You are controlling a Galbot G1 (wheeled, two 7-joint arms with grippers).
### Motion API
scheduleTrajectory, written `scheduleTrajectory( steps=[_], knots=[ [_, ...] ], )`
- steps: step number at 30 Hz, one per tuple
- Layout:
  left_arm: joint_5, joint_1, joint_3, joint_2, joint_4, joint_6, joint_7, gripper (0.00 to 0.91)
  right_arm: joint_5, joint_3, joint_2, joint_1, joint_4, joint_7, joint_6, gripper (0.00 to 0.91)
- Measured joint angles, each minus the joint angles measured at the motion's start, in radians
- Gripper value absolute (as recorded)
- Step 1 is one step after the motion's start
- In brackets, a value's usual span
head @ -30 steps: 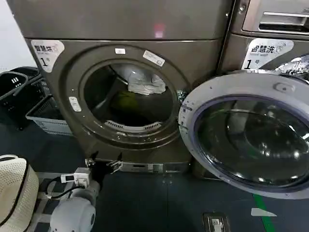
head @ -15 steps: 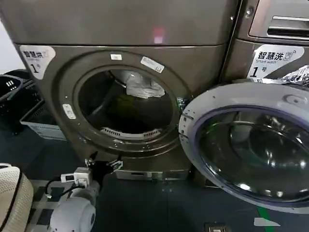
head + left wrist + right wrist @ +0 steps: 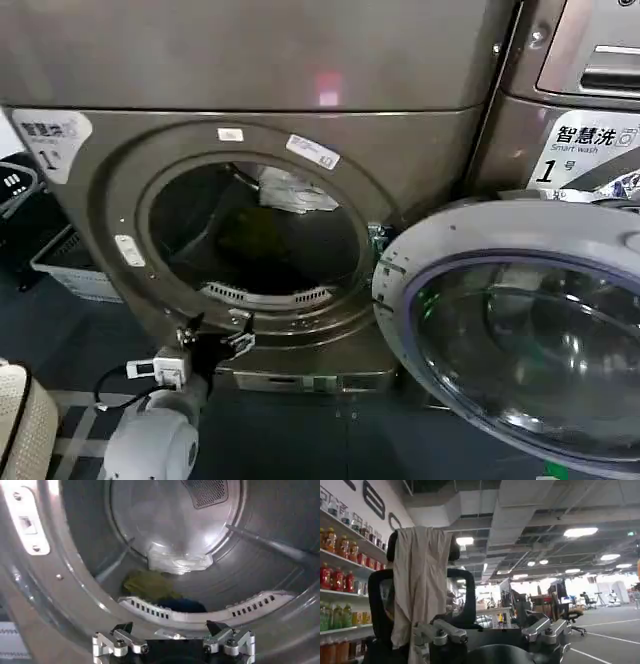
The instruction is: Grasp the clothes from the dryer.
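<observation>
**Left hand at the dryer's lip, clothes still deep in the drum**

Nearest in the head view, the left arm rises from about 7 o'clock, and the left hand (image 3: 212,338) sits just below the lower rim of the dryer (image 3: 110,200) opening, its two fingers spread apart and holding nothing. In the left wrist view the same left hand (image 3: 173,636) shows its released fingertips framing the perforated lint guard (image 3: 200,611) at the front of the drum.

Beyond that guard, on the drum floor, lies a dark blue garment (image 3: 182,604), with an olive-green garment (image 3: 149,584) just behind it toward 10 o'clock. Farthest in, a white garment (image 3: 176,560) rests against the drum's back wall; in the head view this white garment (image 3: 295,190) appears at about 12 o'clock inside the opening, above the olive-green garment (image 3: 255,230).

The round glass door (image 3: 520,340) hangs swung open at 3 o'clock of the opening.

The right hand (image 3: 490,632) is held away from the dryer, its fingers parted and empty, facing a black chair (image 3: 382,605) draped with a beige cloth (image 3: 422,580).
</observation>
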Motion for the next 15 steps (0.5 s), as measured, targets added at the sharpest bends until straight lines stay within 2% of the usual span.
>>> scheduleTrajectory(
  steps=[15],
  knots=[
    [0.0, -0.001, 0.004, -0.001, 0.004, 0.0, 0.0, 0.907, -0.005, -0.006, 0.006, -0.005, -0.013, 0.004, 0.016, 0.907]
  ],
)
